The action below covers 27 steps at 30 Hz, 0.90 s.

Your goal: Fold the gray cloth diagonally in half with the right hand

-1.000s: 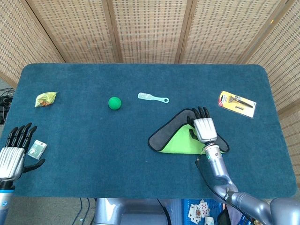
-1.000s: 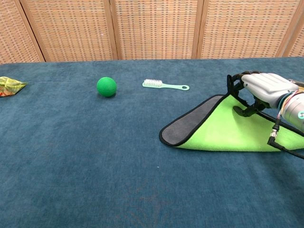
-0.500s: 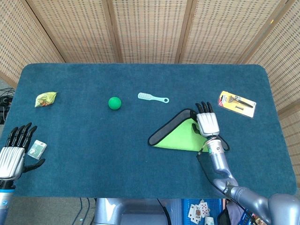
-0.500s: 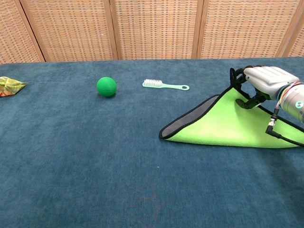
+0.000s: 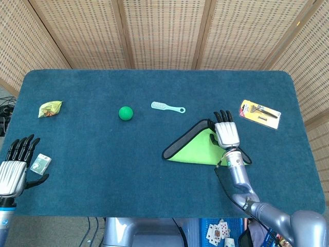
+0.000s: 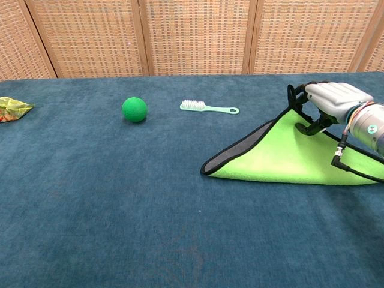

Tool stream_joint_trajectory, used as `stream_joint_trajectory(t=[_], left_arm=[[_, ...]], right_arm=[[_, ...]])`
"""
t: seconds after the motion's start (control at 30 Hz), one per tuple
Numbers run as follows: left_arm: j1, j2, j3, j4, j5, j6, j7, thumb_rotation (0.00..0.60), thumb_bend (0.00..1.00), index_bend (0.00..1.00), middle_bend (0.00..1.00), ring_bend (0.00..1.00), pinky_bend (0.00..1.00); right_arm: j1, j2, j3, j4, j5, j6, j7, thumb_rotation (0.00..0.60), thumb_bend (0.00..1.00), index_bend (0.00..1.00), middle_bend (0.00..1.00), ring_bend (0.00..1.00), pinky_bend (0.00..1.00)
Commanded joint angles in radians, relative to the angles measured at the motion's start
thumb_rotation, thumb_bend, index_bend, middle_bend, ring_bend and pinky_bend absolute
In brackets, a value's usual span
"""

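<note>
A gray cloth [image 5: 198,146] with a bright green underside is seen lying as a folded triangle on the right half of a blue carpeted tabletop [image 5: 103,154]. The right robot hand [image 5: 226,135] is set at the cloth's far corner, fingers curled down onto the dark hem; whether the corner is pinched or merely pressed cannot be told. The left robot hand [image 5: 13,167] is held at the near left edge, fingers spread, with nothing in it, just beside a small packet [image 5: 40,163].

The cloth is judged soft, light and limp, likely to drag on the carpet pile, and is best taken by a corner at the hem. Open room is left in front of and to the left of the cloth. A green ball [image 5: 125,112] and a pale brush [image 5: 167,107] lie well apart from it, a carded tool pack [image 5: 259,113] on the right.
</note>
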Motion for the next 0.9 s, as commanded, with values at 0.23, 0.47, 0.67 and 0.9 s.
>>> stream_joint_trajectory(t=[0.23, 0.47, 0.67, 0.9], left_arm=[[-0.001, -0.001, 0.0, 0.002, -0.003, -0.003, 0.0, 0.6, 0.11, 0.0, 0.0, 0.0, 0.0], [-0.002, 0.0, -0.002, 0.004, -0.011, -0.009, -0.003, 0.6, 0.11, 0.0, 0.0, 0.0, 0.0], [-0.004, -0.003, -0.002, 0.009, -0.017, -0.017, -0.004, 0.6, 0.11, 0.0, 0.0, 0.0, 0.0], [-0.006, -0.005, -0.001, 0.011, -0.021, -0.025, -0.001, 0.6, 0.11, 0.0, 0.0, 0.0, 0.0]], right_arm=[[0.027, -0.01, 0.002, 0.019, 0.003, -0.01, 0.004, 0.6, 0.6, 0.63, 0.14, 0.0, 0.0], [0.055, -0.029, 0.007, 0.054, 0.012, -0.031, 0.006, 0.6, 0.6, 0.63, 0.14, 0.0, 0.0], [0.083, -0.05, 0.019, 0.108, 0.028, -0.055, 0.018, 0.6, 0.6, 0.63, 0.14, 0.0, 0.0], [0.102, -0.061, 0.024, 0.155, 0.037, -0.073, 0.035, 0.6, 0.61, 0.63, 0.15, 0.0, 0.0]])
